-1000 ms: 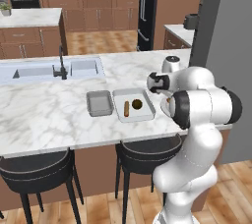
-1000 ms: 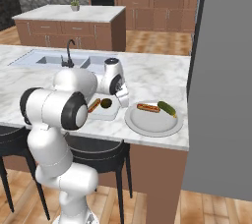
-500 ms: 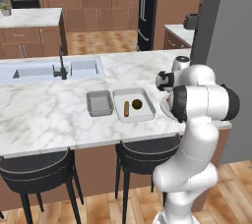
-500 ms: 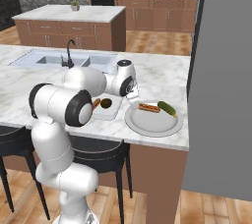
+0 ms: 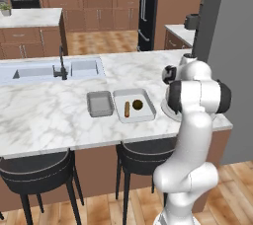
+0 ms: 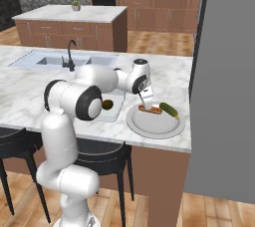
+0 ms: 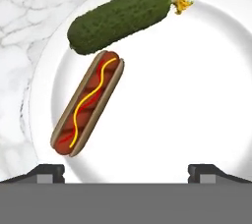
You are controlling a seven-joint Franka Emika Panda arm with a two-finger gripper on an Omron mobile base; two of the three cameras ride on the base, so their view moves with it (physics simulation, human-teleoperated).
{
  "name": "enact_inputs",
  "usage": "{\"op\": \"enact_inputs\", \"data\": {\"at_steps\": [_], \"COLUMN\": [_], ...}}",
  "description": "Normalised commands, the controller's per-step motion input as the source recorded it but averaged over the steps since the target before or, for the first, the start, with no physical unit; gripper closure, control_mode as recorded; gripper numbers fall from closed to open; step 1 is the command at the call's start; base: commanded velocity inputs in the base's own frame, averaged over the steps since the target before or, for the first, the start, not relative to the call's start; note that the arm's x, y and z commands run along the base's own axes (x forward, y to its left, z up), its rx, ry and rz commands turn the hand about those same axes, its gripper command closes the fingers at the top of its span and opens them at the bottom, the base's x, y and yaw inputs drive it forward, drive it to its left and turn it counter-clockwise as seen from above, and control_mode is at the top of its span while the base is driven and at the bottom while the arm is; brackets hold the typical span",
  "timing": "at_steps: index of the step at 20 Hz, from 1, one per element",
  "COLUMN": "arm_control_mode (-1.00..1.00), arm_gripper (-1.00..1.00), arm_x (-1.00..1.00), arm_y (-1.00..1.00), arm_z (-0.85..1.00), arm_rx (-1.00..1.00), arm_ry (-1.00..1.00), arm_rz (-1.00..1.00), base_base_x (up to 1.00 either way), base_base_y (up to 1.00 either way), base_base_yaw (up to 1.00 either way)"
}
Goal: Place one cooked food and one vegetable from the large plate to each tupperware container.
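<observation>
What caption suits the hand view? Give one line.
Open gripper above the plate holding a hot dog and a cucumber.

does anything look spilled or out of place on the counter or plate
Nothing stands out. The hot dog and cucumber lie flat on the large plate, and the larger tray holds two items neatly.
</observation>
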Motion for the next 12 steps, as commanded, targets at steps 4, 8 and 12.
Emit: {"op": "enact_inputs", "data": {"at_steps": [4, 8, 12], "arm_control_mode": [-1.0, -1.0, -1.0], "arm_gripper": [-1.0, -1.0, -1.0], "arm_x": [0.18, 0.34, 0.36], "arm_y": [-0.07, 0.0, -0.08], "arm_z": [-0.39, -0.44, -0.35], "arm_rx": [0.0, 0.0, 0.0], "arm_ry": [0.0, 0.0, 0.0], "arm_rz": [0.0, 0.0, 0.0], "base_base_x": [0.0, 0.0, 0.0], "base_base_y": [0.0, 0.0, 0.0], "base_base_yaw": [0.0, 0.0, 0.0]}}
